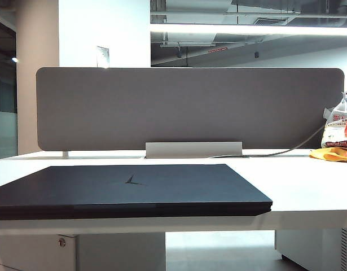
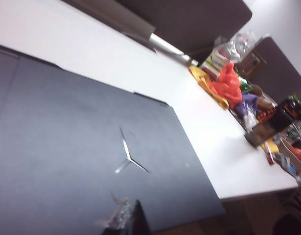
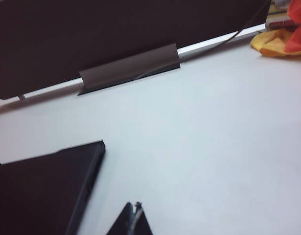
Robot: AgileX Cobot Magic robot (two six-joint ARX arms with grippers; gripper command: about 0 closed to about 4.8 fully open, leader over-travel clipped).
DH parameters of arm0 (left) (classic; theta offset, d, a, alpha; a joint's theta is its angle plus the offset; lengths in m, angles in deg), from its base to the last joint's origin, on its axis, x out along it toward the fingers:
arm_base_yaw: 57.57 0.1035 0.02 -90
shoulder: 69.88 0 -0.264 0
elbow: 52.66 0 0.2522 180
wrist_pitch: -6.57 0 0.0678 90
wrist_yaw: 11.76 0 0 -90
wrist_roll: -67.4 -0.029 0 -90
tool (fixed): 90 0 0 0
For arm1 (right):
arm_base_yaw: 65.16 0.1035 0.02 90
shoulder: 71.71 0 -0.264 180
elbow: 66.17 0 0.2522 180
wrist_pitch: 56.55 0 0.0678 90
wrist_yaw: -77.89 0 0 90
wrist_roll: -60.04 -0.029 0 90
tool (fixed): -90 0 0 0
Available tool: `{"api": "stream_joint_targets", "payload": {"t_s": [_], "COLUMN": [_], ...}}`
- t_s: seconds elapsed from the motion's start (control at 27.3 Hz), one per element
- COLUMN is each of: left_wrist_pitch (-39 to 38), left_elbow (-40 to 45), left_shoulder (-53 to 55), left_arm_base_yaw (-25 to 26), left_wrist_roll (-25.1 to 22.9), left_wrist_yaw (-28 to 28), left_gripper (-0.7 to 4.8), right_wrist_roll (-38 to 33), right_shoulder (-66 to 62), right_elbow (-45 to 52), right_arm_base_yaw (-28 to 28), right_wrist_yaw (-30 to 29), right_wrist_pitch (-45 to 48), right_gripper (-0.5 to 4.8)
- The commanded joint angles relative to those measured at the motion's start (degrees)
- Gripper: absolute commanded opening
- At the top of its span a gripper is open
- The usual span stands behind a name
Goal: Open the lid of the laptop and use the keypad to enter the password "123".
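The laptop [image 1: 128,189] lies closed on the white desk, its dark navy-black lid [image 2: 91,156] facing up with a small Y-shaped emblem [image 2: 128,156]. The keypad is hidden under the closed lid. In the left wrist view my left gripper [image 2: 130,218] hangs shut above the lid's near part, holding nothing. In the right wrist view my right gripper [image 3: 133,218] is shut and empty over bare desk, just beside the laptop's corner [image 3: 94,149]. Neither gripper shows in the exterior view.
A grey divider board [image 1: 190,107] stands along the back of the desk on a pale bracket [image 1: 193,149]. Bags and orange and yellow cloth [image 1: 337,141] pile at the right. A cable [image 1: 275,152] runs behind. More clutter [image 2: 267,127] lines the desk's right edge.
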Motion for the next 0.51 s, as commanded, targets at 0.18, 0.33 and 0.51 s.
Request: {"api": "stream_joint_targets", "payload": {"t_s": [0.18,0.33,0.51], "left_wrist_pitch": [-1.5,-1.6,-2.2], "left_elbow": [-3.9,-7.8,-13.1], "left_shoulder": [7.5,14.3,23.2], "left_arm_base_yaw": [-5.7,-10.3,-15.4], "left_wrist_roll": [1.3,-1.4,-5.3], "left_wrist_yaw": [-0.7,-3.7,-7.9], "left_gripper": [-0.05,-0.06,-0.06], "right_wrist_roll": [0.2,0.2,0.3], "right_shoulder": [-6.2,-13.0,-21.9], "right_elbow": [-7.6,-11.9,-18.8], "right_arm_base_yaw": [0.0,0.1,0.1], "right_wrist_yaw": [-0.9,-4.2,-10.9], "right_wrist_pitch": [-1.1,-1.1,-3.4], "right_gripper": [-0.05,-0.05,-0.05]}}
